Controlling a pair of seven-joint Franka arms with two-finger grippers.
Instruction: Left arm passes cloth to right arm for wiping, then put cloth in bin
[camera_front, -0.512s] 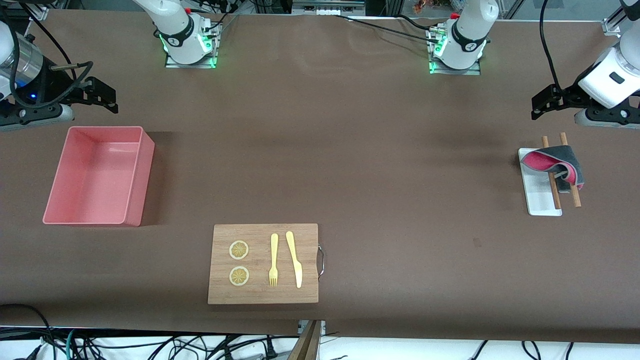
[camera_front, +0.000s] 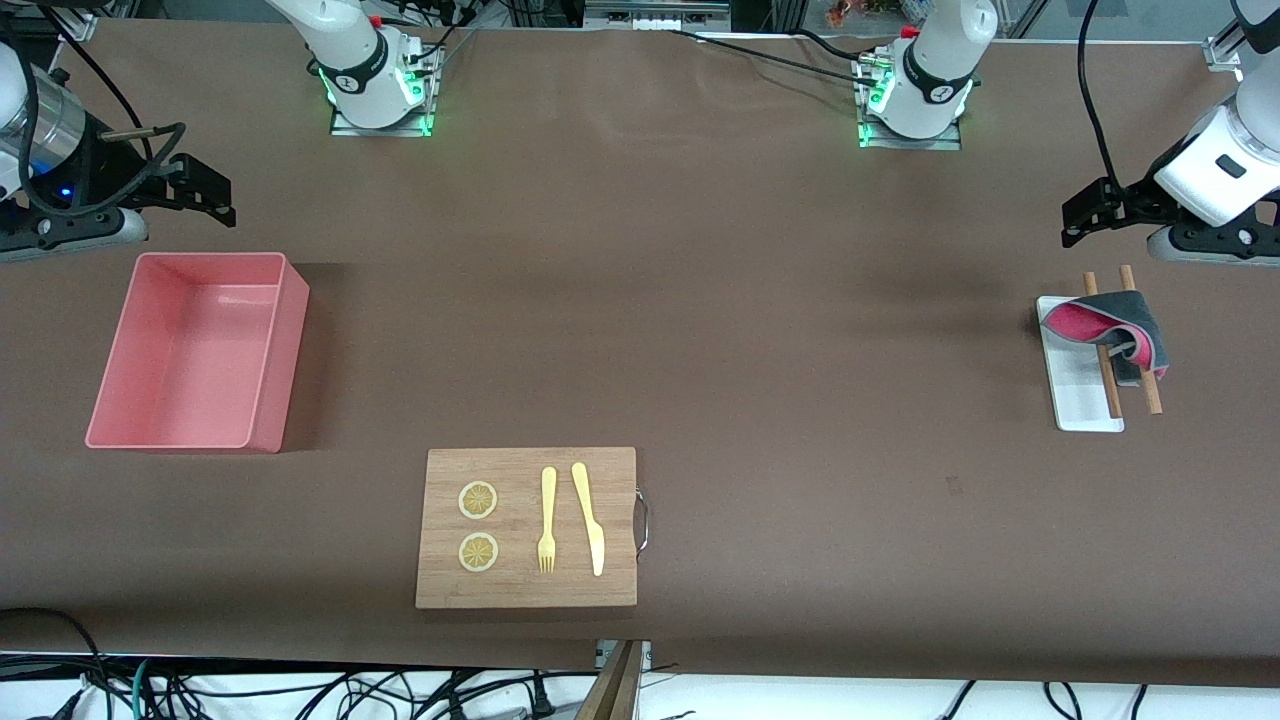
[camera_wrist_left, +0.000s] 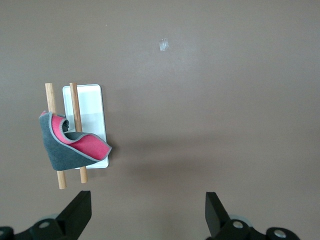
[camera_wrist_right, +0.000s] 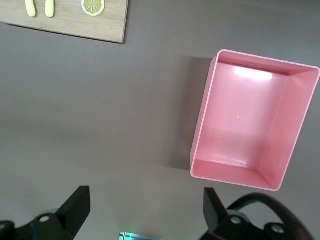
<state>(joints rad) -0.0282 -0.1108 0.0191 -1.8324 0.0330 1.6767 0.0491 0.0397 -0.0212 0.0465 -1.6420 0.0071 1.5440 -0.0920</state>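
The cloth (camera_front: 1108, 330), dark grey with a pink-red face, lies crumpled over two wooden sticks (camera_front: 1140, 375) on a small white tray (camera_front: 1080, 395) at the left arm's end of the table. It also shows in the left wrist view (camera_wrist_left: 70, 145). My left gripper (camera_front: 1085, 212) is open and empty, up in the air over bare table beside the tray. The pink bin (camera_front: 195, 350) stands empty at the right arm's end; it shows in the right wrist view (camera_wrist_right: 252, 120). My right gripper (camera_front: 205, 192) is open and empty, waiting beside the bin.
A wooden board (camera_front: 527, 527) with a metal handle lies near the table's front edge, nearer the camera than the bin. On it are two lemon slices (camera_front: 478, 500), a yellow fork (camera_front: 547, 520) and a yellow knife (camera_front: 589, 515).
My left gripper and wrist have shifted slightly over the table beside the tray. The right arm, cloth and bin have not moved.
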